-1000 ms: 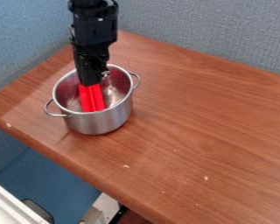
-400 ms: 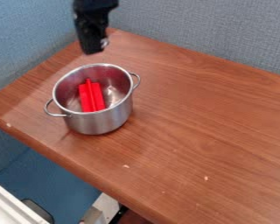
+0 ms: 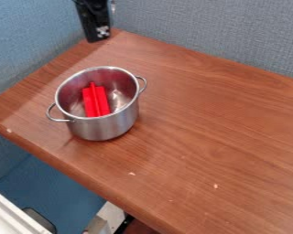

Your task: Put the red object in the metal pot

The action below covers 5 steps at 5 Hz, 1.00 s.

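A second ago the gripper (image 3: 96, 33) was down inside the metal pot (image 3: 100, 123), its fingers around the red object (image 3: 98, 99). Since then it has let go and climbed; less than half a second ago it hung just above the pot's far rim, and now only its dark lower end shows at the top edge of the view, well clear of the pot and against the blue-grey wall (image 3: 211, 32). Its jaws look pressed together, with nothing between them.

The red object is inside the pot, leaning against the bottom and the near inner wall, its grooved face turned up. It sits in much the same spot as in the earlier frames. The pot itself has not shifted: it stands upright near the left corner of the brown wooden table (image 3: 204, 119), one loop handle pointing to the left front and the other to the right rear.

No brand, label or writing can be read on the pot, the red object or the table. A pale mark on the gripper is too blurred to make out.
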Tool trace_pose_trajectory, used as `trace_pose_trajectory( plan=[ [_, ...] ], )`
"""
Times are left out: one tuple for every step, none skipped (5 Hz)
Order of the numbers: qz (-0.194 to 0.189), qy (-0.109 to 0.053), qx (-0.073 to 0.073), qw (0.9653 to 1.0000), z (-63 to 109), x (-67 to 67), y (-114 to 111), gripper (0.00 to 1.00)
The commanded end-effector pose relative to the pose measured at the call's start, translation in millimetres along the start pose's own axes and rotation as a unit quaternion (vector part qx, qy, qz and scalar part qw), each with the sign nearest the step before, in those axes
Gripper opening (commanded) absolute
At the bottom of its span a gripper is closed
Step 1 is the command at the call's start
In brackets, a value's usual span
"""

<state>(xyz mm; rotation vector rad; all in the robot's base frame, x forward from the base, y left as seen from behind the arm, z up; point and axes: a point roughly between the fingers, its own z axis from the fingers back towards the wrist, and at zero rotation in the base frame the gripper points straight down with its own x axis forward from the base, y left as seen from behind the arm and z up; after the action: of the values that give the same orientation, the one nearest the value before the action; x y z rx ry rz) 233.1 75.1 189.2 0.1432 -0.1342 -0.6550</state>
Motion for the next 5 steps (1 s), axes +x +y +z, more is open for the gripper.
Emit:
trace_pose_trajectory(
  plan=[
    [0.022, -0.007, 0.002, 0.9997, 8.4, -13.3, -14, 0.0],
    [0.027, -0.001, 0.0, 0.9996, 9.6, -20.9, -30, 0.0],
    [0.016, 0.002, -0.008, 0.9998, 4.6, -21.2, -36, 0.0],
    [0.014, 0.003, -0.016, 0.9998, -2.3, -17.9, -38, 0.0],
    [0.01, 0.004, -0.028, 0.9996, -7.2, -14.8, -41, 0.0]
  ],
)
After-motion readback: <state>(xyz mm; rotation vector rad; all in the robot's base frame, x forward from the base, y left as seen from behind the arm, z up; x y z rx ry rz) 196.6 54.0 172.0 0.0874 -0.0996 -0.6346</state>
